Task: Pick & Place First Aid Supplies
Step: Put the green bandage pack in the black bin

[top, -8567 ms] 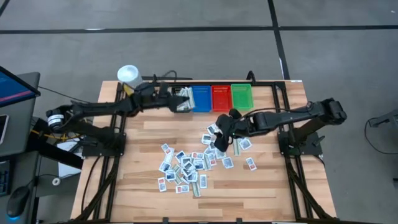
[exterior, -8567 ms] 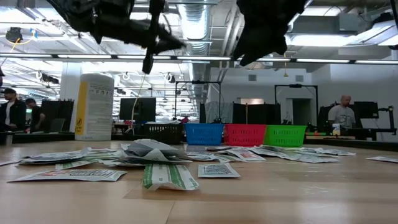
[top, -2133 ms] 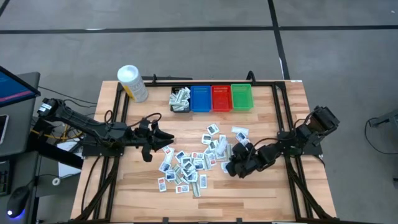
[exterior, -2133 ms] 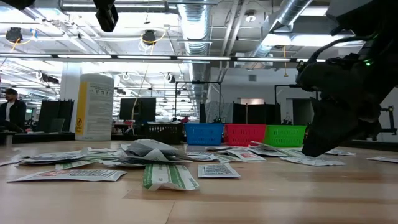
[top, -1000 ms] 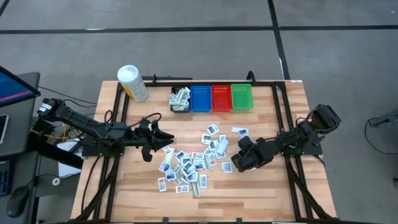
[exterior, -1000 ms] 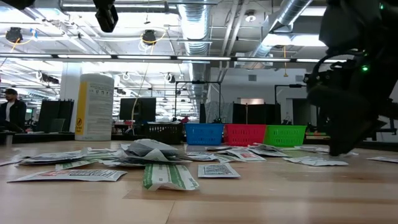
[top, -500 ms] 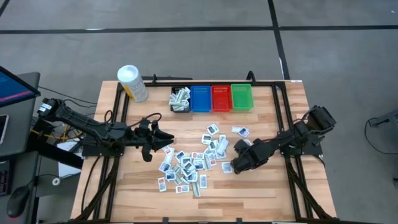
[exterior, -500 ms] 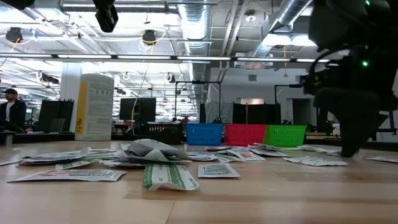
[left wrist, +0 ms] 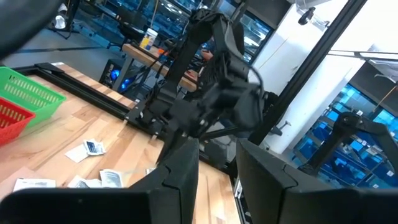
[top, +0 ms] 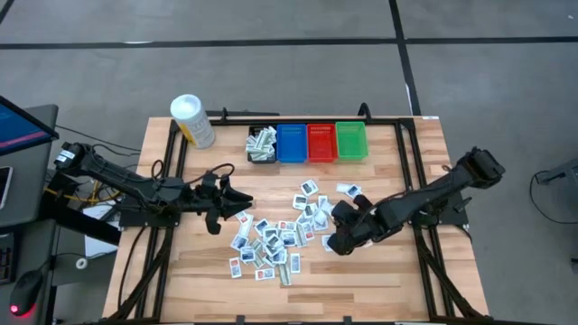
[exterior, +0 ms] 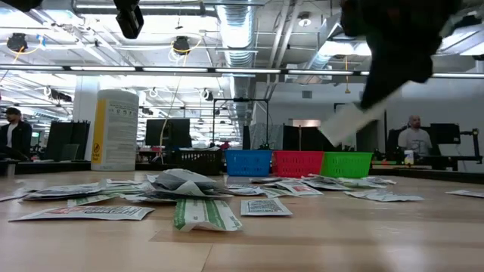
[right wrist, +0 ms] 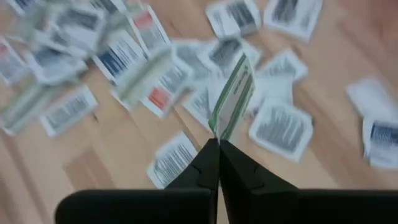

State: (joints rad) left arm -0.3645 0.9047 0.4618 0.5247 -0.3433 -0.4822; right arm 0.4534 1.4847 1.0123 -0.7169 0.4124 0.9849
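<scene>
A green-edged packet [right wrist: 232, 99] is pinched in the right gripper [right wrist: 217, 147], held up off the worktop [top: 388, 271] just right of the packet pile [top: 275, 236]. Left gripper [left wrist: 214, 158] is parked open left of it.

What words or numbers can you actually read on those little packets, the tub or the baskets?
None can be read.
Packets: printed marks, too small and blurred.
Packet pinched in the right claw: green edge, print blurred.
Tub: yellow label with dark print, too small.
Baskets: no lettering visible.
</scene>
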